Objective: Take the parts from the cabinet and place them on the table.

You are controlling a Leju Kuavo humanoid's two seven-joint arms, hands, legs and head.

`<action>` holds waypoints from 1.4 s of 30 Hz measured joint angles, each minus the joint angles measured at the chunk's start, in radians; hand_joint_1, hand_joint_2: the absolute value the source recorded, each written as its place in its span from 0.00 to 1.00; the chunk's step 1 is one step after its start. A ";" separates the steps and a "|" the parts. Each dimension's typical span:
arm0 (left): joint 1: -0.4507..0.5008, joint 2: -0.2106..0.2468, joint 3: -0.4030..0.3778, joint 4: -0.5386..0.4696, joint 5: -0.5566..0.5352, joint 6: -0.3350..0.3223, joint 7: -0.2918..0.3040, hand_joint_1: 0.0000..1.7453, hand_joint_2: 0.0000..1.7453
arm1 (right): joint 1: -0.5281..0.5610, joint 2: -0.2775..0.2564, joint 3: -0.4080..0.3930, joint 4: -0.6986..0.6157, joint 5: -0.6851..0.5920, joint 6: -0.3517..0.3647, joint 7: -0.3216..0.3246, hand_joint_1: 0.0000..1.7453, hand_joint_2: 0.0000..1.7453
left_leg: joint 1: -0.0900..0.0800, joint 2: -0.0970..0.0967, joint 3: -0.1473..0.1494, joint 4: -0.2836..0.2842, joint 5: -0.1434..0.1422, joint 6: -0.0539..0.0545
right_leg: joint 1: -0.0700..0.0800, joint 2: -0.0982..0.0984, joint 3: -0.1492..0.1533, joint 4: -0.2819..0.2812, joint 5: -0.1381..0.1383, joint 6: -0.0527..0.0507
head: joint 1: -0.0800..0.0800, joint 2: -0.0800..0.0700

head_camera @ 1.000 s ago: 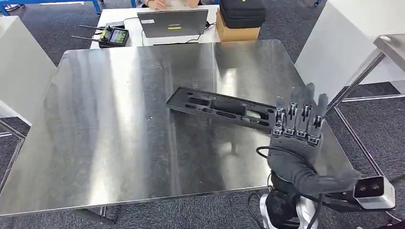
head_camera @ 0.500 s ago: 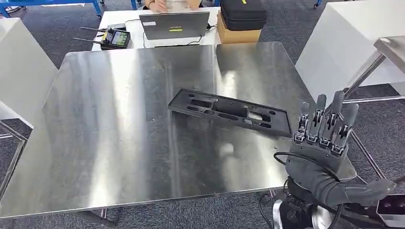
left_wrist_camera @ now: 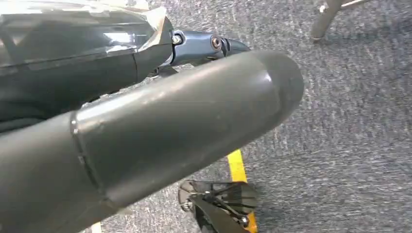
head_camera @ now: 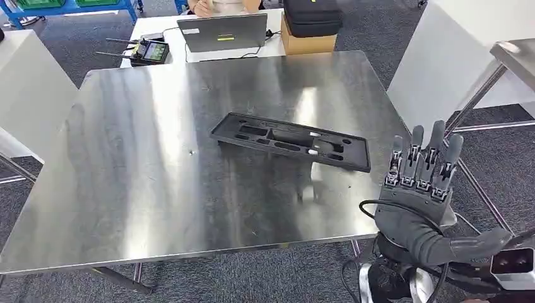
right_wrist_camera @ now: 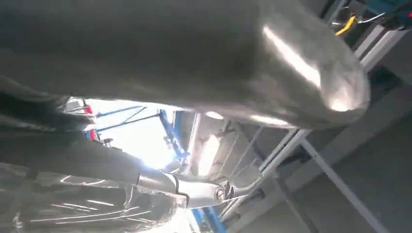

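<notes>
We saw the right hand point(head_camera: 421, 189) raised off the near right corner of the counter point(head_camera: 139, 189), palm toward us, its fingers point(head_camera: 416, 154) straight, spread a little and pointing up, holding nothing. The thumb point(head_camera: 482, 243) stuck out to the side, away from the counter. The part point(head_camera: 290, 140), a long flat black panel with cut-outs, lay on the steel ahead of that hand and to its left, apart from it, slightly slanted, with its nearer end toward the hand. Well beyond the part, past the counter's far edge, a white table point(head_camera: 164, 28) carried a laptop point(head_camera: 222, 31), a controller point(head_camera: 149, 50) with antennas, and a cardboard box point(head_camera: 308, 43) with a black case point(head_camera: 313, 17) on top; a person's hands point(head_camera: 205, 7) rested behind the laptop. In the left wrist view, the left hand point(left_wrist_camera: 145, 131) appeared as a thick grey thumb over grey carpet point(left_wrist_camera: 350, 121) with a yellow strip point(left_wrist_camera: 238, 170); we could not tell whether that hand was open or closed.
</notes>
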 joint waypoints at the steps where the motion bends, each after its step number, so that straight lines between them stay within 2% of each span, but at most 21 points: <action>1: 0.000 0.000 0.001 0.000 0.000 0.000 -0.001 0.00 0.00 | 0.000 0.000 0.000 0.002 -0.001 -0.002 0.000 0.00 0.00 | 0.000 0.000 0.050 -0.073 0.028 0.002 | 0.000 0.000 -0.004 0.000 0.004 0.005 | 0.000 0.000; 3: -0.003 0.000 0.002 0.000 0.002 0.000 -0.003 0.00 0.00 | -0.003 0.001 0.000 0.006 -0.002 -0.006 0.003 0.00 0.00 | 0.001 0.000 0.169 -0.245 0.060 0.012 | 0.002 0.001 -0.009 0.003 0.014 0.015 | -0.001 0.000; 8: 0.003 -0.001 0.002 0.000 0.003 0.000 -0.007 0.00 0.00 | -0.010 0.001 -0.001 0.013 -0.003 -0.011 0.006 0.00 0.00 | -0.010 0.001 0.148 -0.263 0.095 0.053 | 0.016 0.002 -0.025 0.005 0.038 0.052 | 0.006 0.000; 10: 0.001 -0.002 0.002 0.000 0.002 0.000 -0.010 0.00 0.00 | -0.013 0.000 -0.002 0.017 -0.006 -0.014 0.007 0.00 0.00 | -0.012 0.006 0.129 -0.263 0.113 0.071 | 0.010 0.004 -0.065 0.085 -0.043 0.035 | 0.010 0.000; 12: 0.001 -0.001 0.003 0.000 0.000 0.000 -0.014 0.00 0.00 | -0.012 -0.001 -0.005 0.023 -0.012 -0.019 0.007 0.00 0.00 | -0.015 0.007 0.103 -0.261 0.132 0.074 | 0.008 0.005 -0.115 0.254 -0.137 0.024 | 0.009 0.000; 13: 0.001 0.000 0.003 0.000 -0.001 -0.001 -0.015 0.00 0.00 | -0.012 -0.001 -0.008 0.027 -0.016 -0.025 0.007 0.00 0.00 | -0.016 0.007 0.088 -0.261 0.142 0.074 | 0.009 0.005 -0.126 0.319 -0.163 0.028 | 0.012 0.000; 15: 0.002 -0.001 0.003 0.000 -0.008 -0.006 -0.016 0.00 0.00 | -0.012 -0.002 -0.013 0.034 -0.021 -0.028 0.008 0.00 0.00 | -0.018 0.007 0.067 -0.260 0.159 0.074 | 0.009 0.005 -0.079 0.298 -0.151 0.044 | 0.011 0.000; 17: 0.002 -0.001 0.003 0.000 -0.010 -0.008 -0.017 0.00 0.00 | -0.013 -0.002 -0.016 0.040 -0.025 -0.028 0.009 0.00 0.00 | -0.020 0.005 0.047 -0.260 0.176 0.069 | 0.011 0.005 0.041 0.135 -0.107 0.052 | 0.011 0.000; 19: 0.001 -0.004 0.003 0.000 -0.013 -0.008 -0.018 0.00 0.00 | -0.019 -0.002 -0.016 0.041 -0.030 -0.028 0.010 0.00 0.00 | -0.024 0.003 0.036 -0.258 0.191 0.059 | 0.025 0.004 0.157 -0.030 -0.120 0.032 | 0.011 0.000; 21: 0.002 -0.004 0.003 0.000 -0.014 -0.008 -0.018 0.00 0.00 | -0.019 -0.002 -0.018 0.042 -0.032 -0.028 0.011 0.00 0.00 | -0.022 0.006 0.036 -0.263 0.209 0.049 | 0.030 0.004 0.134 -0.035 -0.105 0.032 | 0.014 0.000; 23: 0.002 -0.004 0.003 0.000 -0.014 -0.008 -0.018 0.00 0.00 | -0.019 -0.002 -0.019 0.043 -0.034 -0.028 0.012 0.00 0.00 | -0.022 0.005 0.031 -0.267 0.221 0.034 | 0.021 0.004 0.129 -0.041 -0.089 0.015 | 0.013 0.000; 25: 0.003 -0.004 0.003 0.000 -0.014 -0.009 -0.018 0.00 0.00 | -0.022 0.000 -0.020 0.046 -0.034 -0.029 0.013 0.00 0.00 | -0.013 0.001 0.008 -0.205 0.127 0.024 | 0.005 -0.003 0.113 -0.044 -0.068 -0.008 | 0.011 0.000; 27: 0.003 -0.004 0.003 0.000 -0.014 -0.009 -0.018 0.00 0.00 | -0.022 0.001 -0.021 0.050 -0.034 -0.028 0.014 0.00 0.00 | -0.007 0.001 -0.028 -0.062 0.010 0.010 | 0.006 -0.005 0.094 -0.042 -0.048 -0.012 | 0.008 0.000; 29: 0.003 -0.003 0.003 0.000 -0.014 -0.009 -0.018 0.00 0.00 | -0.021 0.001 -0.022 0.053 -0.034 -0.031 0.017 0.00 0.00 | 0.001 0.001 -0.042 0.046 -0.012 -0.003 | 0.004 -0.006 0.068 -0.037 -0.026 -0.005 | 0.006 0.000; 30: 0.003 -0.002 0.003 0.000 -0.016 -0.009 -0.018 0.00 0.00 | -0.021 0.001 -0.022 0.056 -0.034 -0.032 0.019 0.00 0.00 | 0.008 0.001 -0.023 0.043 0.017 -0.008 | 0.002 -0.006 0.052 -0.032 -0.017 0.001 | 0.005 0.000; 32: 0.002 -0.002 0.003 0.000 -0.018 -0.009 -0.018 0.00 0.00 | -0.021 0.001 -0.023 0.057 -0.035 -0.035 0.020 0.00 0.00 | 0.020 0.002 0.079 -0.085 0.083 -0.020 | -0.008 -0.006 0.021 -0.014 -0.006 0.013 | 0.005 0.000; 33: 0.000 -0.002 0.003 0.000 -0.019 -0.009 -0.017 0.00 0.00 | -0.022 0.001 -0.023 0.057 -0.038 -0.038 0.021 0.00 0.00 | 0.027 0.002 0.144 -0.177 0.088 -0.027 | -0.010 -0.006 0.006 0.001 -0.003 0.018 | 0.005 0.000; 34: -0.003 -0.002 0.003 0.000 -0.019 -0.010 -0.017 0.00 0.00 | -0.023 0.002 -0.024 0.057 -0.039 -0.040 0.021 0.00 0.00 | 0.021 -0.004 0.182 -0.238 0.053 -0.035 | -0.002 -0.006 -0.011 0.013 0.001 0.025 | 0.001 0.000; 38: -0.003 -0.001 0.003 0.000 -0.019 -0.009 -0.016 0.00 0.00 | -0.022 0.002 -0.026 0.058 -0.040 -0.045 0.024 0.00 0.00 | 0.002 -0.009 0.150 -0.236 0.074 0.014 | 0.005 -0.005 -0.021 0.007 0.035 0.073 | 0.005 0.000; 39: -0.005 -0.002 0.003 0.000 -0.019 -0.009 -0.016 0.00 0.00 | -0.023 0.002 -0.030 0.058 -0.041 -0.046 0.024 0.00 0.00 | 0.008 0.000 0.134 -0.244 0.090 0.036 | -0.005 -0.004 -0.031 0.017 0.023 0.074 | 0.005 0.000; 42: -0.006 -0.002 0.003 0.000 -0.019 -0.007 -0.016 0.00 0.00 | -0.023 0.003 -0.042 0.059 -0.043 -0.052 0.028 0.00 0.00 | 0.001 0.001 0.097 -0.245 0.127 0.059 | -0.005 0.001 -0.095 0.195 -0.139 0.046 | 0.010 0.000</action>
